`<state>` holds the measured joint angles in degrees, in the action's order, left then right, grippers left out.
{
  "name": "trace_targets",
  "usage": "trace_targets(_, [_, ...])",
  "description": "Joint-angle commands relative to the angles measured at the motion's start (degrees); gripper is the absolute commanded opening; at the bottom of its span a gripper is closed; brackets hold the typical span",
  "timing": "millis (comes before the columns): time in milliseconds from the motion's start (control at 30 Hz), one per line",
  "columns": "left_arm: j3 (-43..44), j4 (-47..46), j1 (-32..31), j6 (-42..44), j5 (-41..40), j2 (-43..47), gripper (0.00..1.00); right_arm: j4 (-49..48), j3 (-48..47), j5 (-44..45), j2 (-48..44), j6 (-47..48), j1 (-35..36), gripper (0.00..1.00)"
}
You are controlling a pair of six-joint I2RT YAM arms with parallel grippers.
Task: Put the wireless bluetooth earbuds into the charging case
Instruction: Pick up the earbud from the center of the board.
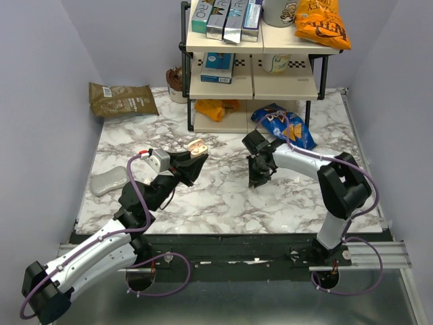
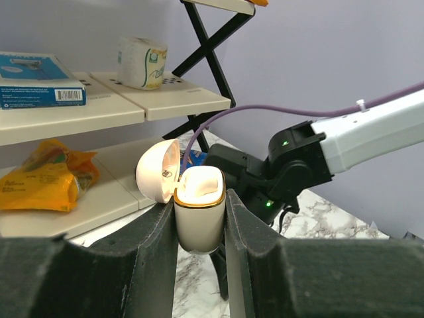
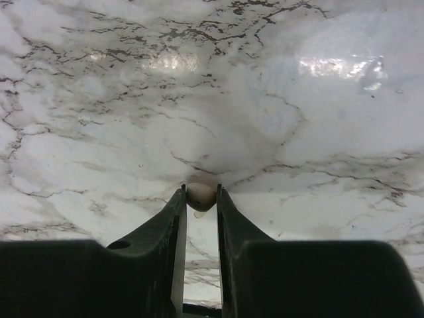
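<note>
Cream-white and tiny, one earbud (image 3: 201, 197) sits pinched between the narrowed fingers of the right claw (image 1: 256, 177), low against the marble table (image 1: 223, 196); whether it has left the surface cannot be told. The case (image 2: 199, 222) is up off the table, clamped upright by its sides in the left claw (image 1: 191, 161), with its lid (image 2: 159, 171) swung back on the hinge and the mouth facing up. So the opening and presenting of the case look done, and the pick of this earbud looks made or nearly so. What remains, as I judge it, is the lift, the carry across the gap to the case, which is well apart to the left, and the seating of the earbud in its well, then the same for its partner. The wrist view does not look into the case, so I cannot say whether any earbud is already seated. No second earbud can be made out anywhere on the table.
</note>
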<state>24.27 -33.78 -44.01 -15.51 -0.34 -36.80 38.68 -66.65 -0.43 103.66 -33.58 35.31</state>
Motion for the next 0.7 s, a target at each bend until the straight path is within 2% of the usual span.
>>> trace_targets(0, [-0.5, -0.1, -0.5, -0.1, -0.5, 0.6, 0.00, -1.4, 0.4, 7.8, -8.4, 1.1, 0.9, 0.01])
trace_targets(233, [0.1, -1.1, -0.5, -0.1, -0.5, -0.3, 0.00, 0.5, -5.3, 14.0, -19.4, 6.1, 4.4, 0.01])
trace_targets(367, [0.7, -2.5, -0.5, 0.6, 0.0, -1.2, 0.00, 1.8, -10.2, 18.6, -25.1, 10.5, 10.0, 0.01])
trace_targets(500, [2.2, -3.7, -0.5, 1.4, 2.0, -3.8, 0.00, 2.0, -16.9, 30.6, -29.7, 18.4, 17.0, 0.01])
trace_targets(667, [4.5, -7.5, -0.5, 1.3, 3.4, -7.3, 0.00, -1.0, -20.1, 38.1, -34.4, 24.4, 23.3, 0.01])
